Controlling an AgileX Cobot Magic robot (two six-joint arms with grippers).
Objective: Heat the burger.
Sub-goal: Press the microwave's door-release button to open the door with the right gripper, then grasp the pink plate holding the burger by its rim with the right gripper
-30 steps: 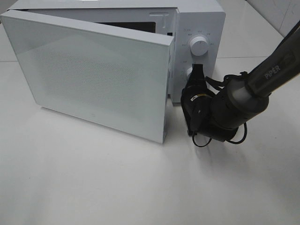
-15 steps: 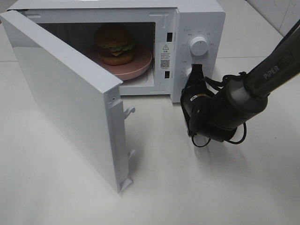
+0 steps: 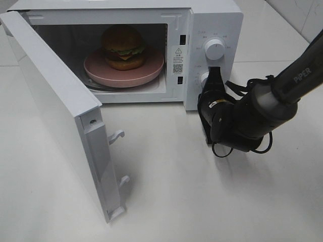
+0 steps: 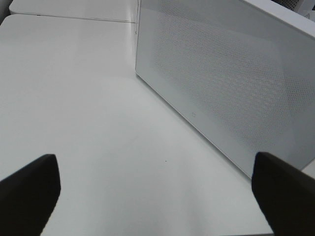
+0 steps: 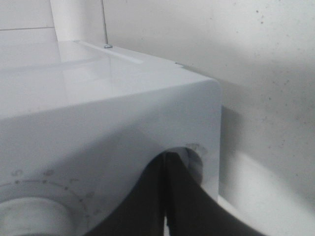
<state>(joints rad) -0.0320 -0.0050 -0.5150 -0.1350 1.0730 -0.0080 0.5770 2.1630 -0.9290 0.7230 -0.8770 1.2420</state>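
**Door flies open, burger sits inside**

The door (image 3: 55,96) has swung out fast. A second ago it covered nearly the whole front of the microwave (image 3: 217,20); now it stands wide, latch hooks facing out over the table (image 3: 202,201). The right gripper (image 3: 214,75) has hardly shifted: its jaws are pressed together with nothing between them, and the tip rests against the lower control (image 3: 204,79), just under the dial (image 3: 214,50). The right wrist view shows the two dark fingers meeting right at that control.

The burger (image 3: 123,47) is in the cavity, upright on the pink plate (image 3: 98,73), centred and untouched.

The left gripper (image 4: 157,189) is out of the high view. Its own camera shows the jaws spread wide and empty, hanging over the table and facing the door's outer face.

My read is that the press on the lower control popped the door. Whether heating is over or yet to start, these views cannot say. If it is yet to come, the door must shut first. The left arm looks best placed for that: a flat push on the outer face near the free edge, following the hinge arc until both hooks seat. The right tip should lift off the control first, or the latch may not catch. Then a light pinch on the dial and a smooth turn.
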